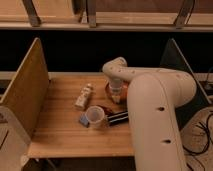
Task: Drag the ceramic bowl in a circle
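The ceramic bowl (109, 92), shallow and orange-red, sits on the wooden table (60, 137) right of centre, and the arm hides much of it. My gripper (116, 96) reaches down from the bent white arm (150, 100) onto the bowl's near rim. It is shut on the bowl, and its fingers are hard to pick out against the bowl.
A clear plastic cup (95, 116) stands just in front of the bowl, with a black cylinder (119, 118) lying to its right and a small blue item (83, 120) to its left. A white bottle (84, 96) lies left of the bowl. Upright panels (25, 90) flank the table.
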